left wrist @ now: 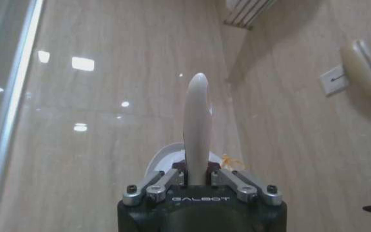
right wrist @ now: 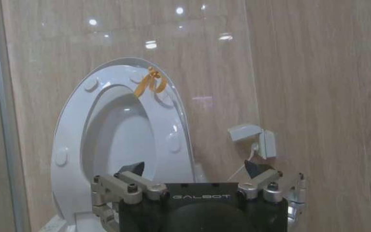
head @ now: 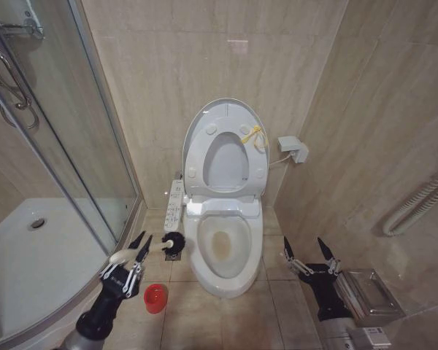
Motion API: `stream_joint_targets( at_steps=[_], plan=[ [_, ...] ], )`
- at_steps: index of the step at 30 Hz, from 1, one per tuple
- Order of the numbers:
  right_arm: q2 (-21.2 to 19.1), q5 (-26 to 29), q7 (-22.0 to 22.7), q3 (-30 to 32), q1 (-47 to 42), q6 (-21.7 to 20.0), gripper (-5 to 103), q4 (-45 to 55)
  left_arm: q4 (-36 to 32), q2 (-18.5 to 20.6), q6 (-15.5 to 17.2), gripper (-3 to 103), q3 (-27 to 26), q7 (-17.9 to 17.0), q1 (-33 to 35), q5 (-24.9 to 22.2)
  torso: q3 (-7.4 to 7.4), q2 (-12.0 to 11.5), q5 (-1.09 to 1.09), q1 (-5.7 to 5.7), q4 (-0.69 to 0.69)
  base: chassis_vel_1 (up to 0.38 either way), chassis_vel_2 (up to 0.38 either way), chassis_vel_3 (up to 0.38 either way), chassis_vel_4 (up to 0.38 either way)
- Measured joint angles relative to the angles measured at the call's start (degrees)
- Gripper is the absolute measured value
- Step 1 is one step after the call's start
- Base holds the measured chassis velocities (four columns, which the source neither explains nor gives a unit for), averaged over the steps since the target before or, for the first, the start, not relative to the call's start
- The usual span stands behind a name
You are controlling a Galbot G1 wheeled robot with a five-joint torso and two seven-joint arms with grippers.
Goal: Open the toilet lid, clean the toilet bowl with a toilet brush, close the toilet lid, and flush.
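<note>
Toilet lid (head: 226, 117) raised, toilet bowl (head: 223, 248) brown-stained, left gripper (head: 136, 249) pinching toilet brush (head: 172, 243), right gripper (head: 307, 254) spread.

The word "GALBOT" stands in pale letters on the black body of the left hand (left wrist: 197, 181) and of the right hand (right wrist: 197, 170).

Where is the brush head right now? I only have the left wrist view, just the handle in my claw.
Observer: The toilet brush head is outside the toilet bowl, beside its rim on the robot's left.
Operator: And the holder?
Observer: The red holder stands on the floor tiles, nearer the robot than the brush head.
Operator: What about the right claw?
Observer: The right claw is open and holds nothing, low at the bowl's other side.
</note>
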Motion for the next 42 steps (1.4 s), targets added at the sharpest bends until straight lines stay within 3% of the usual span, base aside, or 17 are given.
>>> stream_joint_targets(
  at_steps=[9, 16, 21, 25, 27, 31, 42],
  plan=[
    [0.0, 0.0, 0.0, 0.0, 0.0, 0.0, 100, 0.0, 6.1, -7.0, -3.6, 18, -1.3, -5.7, 0.7, 4.9, 0.0, 0.0, 0.0, 0.0, 0.0, 0.0, 0.0, 0.0, 0.0],
    [0.0, 0.0, 0.0, 0.0, 0.0, 0.0, 100, 0.0, 13.5, -9.8, -5.3, 18, -1.5, -11.0, -1.8, 4.8, 0.01, 0.0, 0.0, 0.0, 0.02, 0.0, 0.0, 0.0, 0.0],
    [0.0, 0.0, 0.0, 0.0, 0.0, 0.0, 100, 0.0, 25.0, -8.6, -6.3, 18, 0.2, -13.4, -7.1, 0.9, 0.01, 0.0, -0.01, 0.0, -0.02, 0.0, 0.0, 0.0, 0.0],
    [0.0, 0.0, 0.0, 0.0, 0.0, 0.0, 100, 0.0, 34.0, -6.6, -7.1, 18, 1.2, -11.6, -11.7, -5.7, 0.01, 0.0, -0.02, 0.0, 0.01, 0.0, 0.0, 0.0, 0.0],
    [0.0, 0.0, 0.0, 0.0, 0.0, 0.0, 100, 0.0, 39.9, -6.1, -7.4, 18, 0.3, -8.6, -15.2, -7.1, 0.01, 0.0, -0.01, 0.0, -0.01, 0.0, 0.0, 0.0, 0.0],
    [0.0, 0.0, 0.0, 0.0, 0.0, 0.0, 100, 0.0, 47.8, -4.8, -7.5, 18, 0.5, -6.3, -19.1, -9.1, 0.01, 0.0, -0.02, 0.01, 0.0, 0.0, 0.0, 0.0, 0.0],
    [0.0, 0.0, 0.0, 0.0, 0.0, 0.0, 100, 0.0, 62.6, -2.5, -7.5, 18, 4.9, -0.5, -27.6, -15.4, 0.01, 0.0, -0.01, 0.01, 0.0, 0.0, 0.0, 0.0, 0.0]
  ],
)
